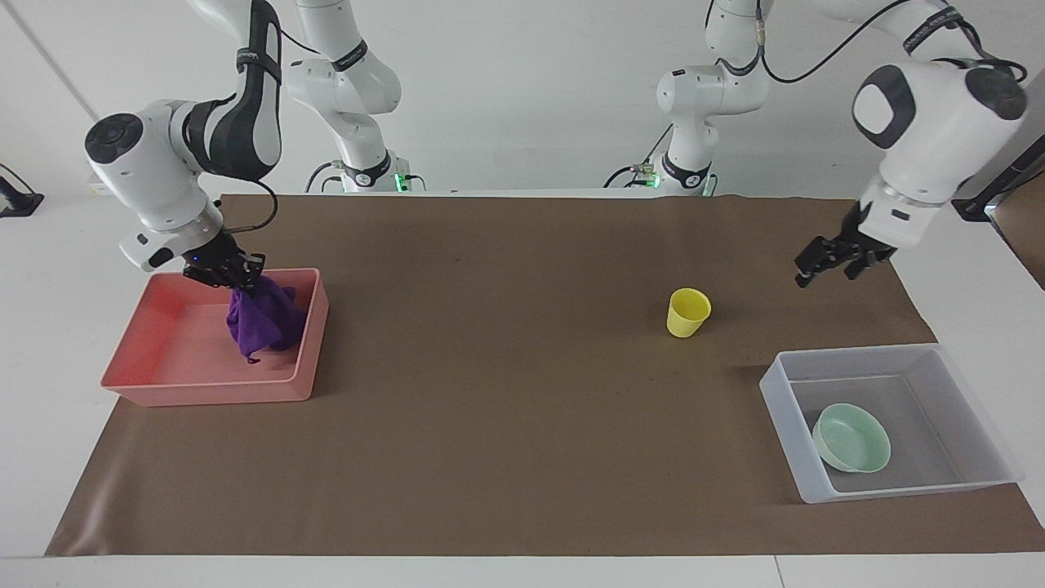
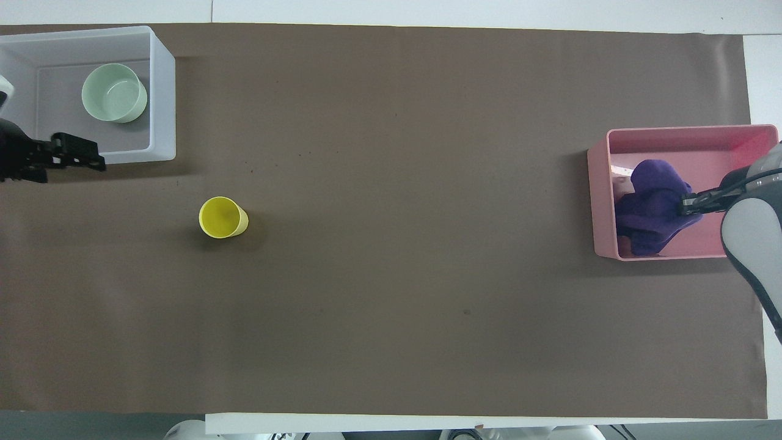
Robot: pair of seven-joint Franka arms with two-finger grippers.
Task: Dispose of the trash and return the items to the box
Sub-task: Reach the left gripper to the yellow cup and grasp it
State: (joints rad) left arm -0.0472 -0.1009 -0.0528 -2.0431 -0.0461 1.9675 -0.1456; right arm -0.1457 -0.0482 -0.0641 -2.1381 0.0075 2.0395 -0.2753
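Note:
My right gripper (image 1: 241, 282) (image 2: 687, 205) is shut on the top of the purple cloth (image 1: 261, 322) (image 2: 647, 205). It holds the cloth low inside the pink tray (image 1: 204, 392) (image 2: 595, 201), and the lower folds reach the tray's floor. The mint-green bowl (image 1: 851, 438) (image 2: 114, 93) lies in the clear-grey box (image 1: 784, 416) (image 2: 162, 91). My left gripper (image 1: 829, 273) (image 2: 91, 156) is open and empty, raised over the mat beside the box's edge nearer the robots. The yellow cup (image 1: 688, 313) (image 2: 223, 217) stands upright on the mat, apart from both grippers.
A brown mat (image 1: 490, 367) (image 2: 397, 244) covers the table. The box is at the left arm's end and the pink tray at the right arm's end. The cup is nearer the robots than the box.

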